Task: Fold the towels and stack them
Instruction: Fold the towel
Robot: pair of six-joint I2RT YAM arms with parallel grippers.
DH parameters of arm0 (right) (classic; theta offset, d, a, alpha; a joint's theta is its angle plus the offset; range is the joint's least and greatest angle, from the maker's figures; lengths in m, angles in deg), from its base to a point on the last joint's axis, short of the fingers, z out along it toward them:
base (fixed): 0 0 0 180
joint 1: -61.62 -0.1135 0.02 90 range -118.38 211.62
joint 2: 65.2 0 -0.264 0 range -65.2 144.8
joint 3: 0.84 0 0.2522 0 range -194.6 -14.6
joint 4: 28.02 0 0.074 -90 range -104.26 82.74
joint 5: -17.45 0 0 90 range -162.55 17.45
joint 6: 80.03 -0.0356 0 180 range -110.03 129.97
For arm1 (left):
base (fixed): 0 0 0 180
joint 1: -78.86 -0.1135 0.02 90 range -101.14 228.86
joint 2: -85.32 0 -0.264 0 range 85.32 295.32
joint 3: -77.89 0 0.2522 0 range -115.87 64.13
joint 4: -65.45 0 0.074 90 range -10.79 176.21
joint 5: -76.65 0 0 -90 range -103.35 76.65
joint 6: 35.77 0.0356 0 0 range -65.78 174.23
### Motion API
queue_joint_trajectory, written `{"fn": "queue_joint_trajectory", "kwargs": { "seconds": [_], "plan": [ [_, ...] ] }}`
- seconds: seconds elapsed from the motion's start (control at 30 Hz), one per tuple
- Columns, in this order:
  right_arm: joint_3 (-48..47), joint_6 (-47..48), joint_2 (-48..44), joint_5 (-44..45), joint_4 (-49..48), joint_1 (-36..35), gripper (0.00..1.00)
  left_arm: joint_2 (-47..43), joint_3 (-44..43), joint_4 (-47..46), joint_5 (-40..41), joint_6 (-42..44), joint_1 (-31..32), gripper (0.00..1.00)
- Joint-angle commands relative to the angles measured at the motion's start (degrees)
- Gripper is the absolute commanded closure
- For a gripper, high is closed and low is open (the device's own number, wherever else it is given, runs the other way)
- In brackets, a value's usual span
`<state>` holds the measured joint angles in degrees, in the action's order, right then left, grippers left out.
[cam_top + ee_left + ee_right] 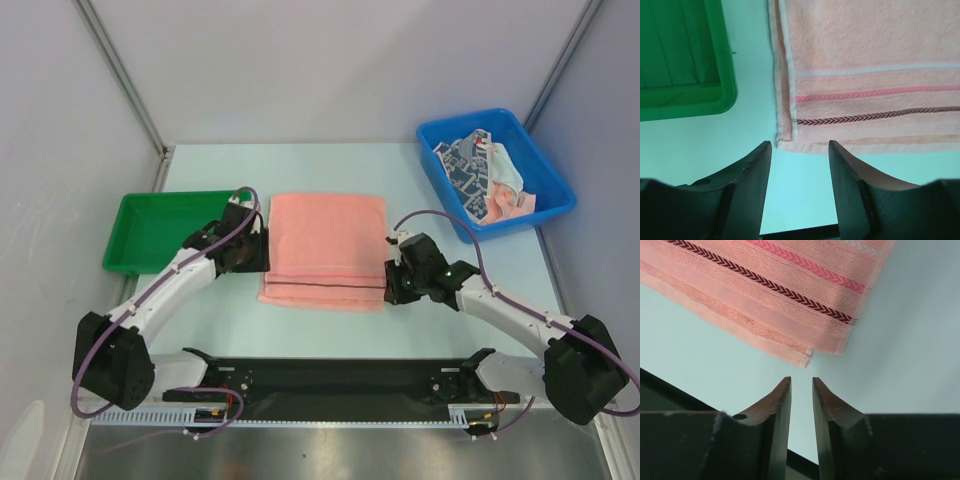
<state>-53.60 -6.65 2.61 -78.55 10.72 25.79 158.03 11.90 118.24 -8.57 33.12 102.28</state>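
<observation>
Top external, Q: where's towel (325, 245) lying?
A: Lying folded, centre of table (330, 330). L gripper (800, 146) at its 9 o'clock, fingers standing apart; R gripper (801, 381) at 3, fingers sitting barely apart; both empty.

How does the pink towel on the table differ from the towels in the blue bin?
The pink towel lies flat and folded on the table, between the left pincer and the right pincer; the binned towels lie crumpled in the blue bin. The pink towel is one salmon piece with striped bands; the binned towels mix navy-and-white pattern, white and pink. Both are soft cloth, and no pincer holds either.
</observation>
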Motion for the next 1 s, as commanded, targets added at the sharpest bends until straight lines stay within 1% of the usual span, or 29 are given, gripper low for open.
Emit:
{"fn": "queue_joint_trajectory", "kwargs": {
  "seconds": [0.0, 0.07, 0.13, 0.17, 0.2, 0.3, 0.47, 0.6, 0.77, 0.87, 0.9, 0.97],
  "plan": [
    [-1.3, -2.6, -2.0, -0.9, 1.0, -0.3, 0.7, -2.9, -0.7, -4.5, 0.9, -5.4, 0.4, 0.44],
    [-2.4, -3.5, -2.2, -0.2, 1.7, -0.3, 0.69, -2.4, 0.0, -6.4, 0.4, -6.0, 0.5, 0.43],
    [-2.9, -4.6, -2.3, 2.7, 1.1, -0.3, 0.68, -0.3, 0.4, -6.9, 0.1, -6.8, 0.7, 0.43],
    [-3.3, -6.5, -2.0, 4.4, 1.1, -0.3, 0.68, 0.3, 1.2, -7.5, 0.2, -7.0, 1.0, 0.43],
    [-3.7, -7.9, -1.1, 8.0, 0.9, -0.3, 0.67, 1.1, 1.9, -7.7, 1.1, -7.7, 1.4, 0.43],
    [-4.1, -12.2, 1.2, 10.4, -1.7, -0.3, 0.67, 3.6, 5.5, -10.0, 1.8, -9.7, 3.5, 0.44],
    [-3.2, -16.4, 6.5, 9.5, -3.9, -0.5, 0.73, 8.1, 9.2, -13.0, 3.2, -12.6, 4.7, 0.46],
    [-1.2, -18.8, 5.5, 6.6, -7.2, -1.4, 0.84, 10.7, 9.0, -11.0, 6.7, -14.2, 4.8, 0.51],
    [2.3, -21.2, 4.3, 6.6, -10.1, -3.0, 0.86, 9.9, 8.9, -10.1, 7.8, -16.0, 4.7, 0.53],
    [4.4, -22.8, 4.7, 6.5, -12.7, -3.1, 0.87, 7.9, 8.5, -9.8, 7.2, -16.3, 4.7, 0.48],
    [5.5, -23.3, 5.0, 5.0, -14.2, -3.3, 0.87, 6.8, 8.3, -9.7, 7.2, -16.2, 4.7, 0.46],
    [6.2, -23.9, 5.3, 5.0, -15.2, -3.6, 0.88, 5.9, 7.5, -8.7, 7.9, -15.8, 4.6, 0.44]
  ]
}}
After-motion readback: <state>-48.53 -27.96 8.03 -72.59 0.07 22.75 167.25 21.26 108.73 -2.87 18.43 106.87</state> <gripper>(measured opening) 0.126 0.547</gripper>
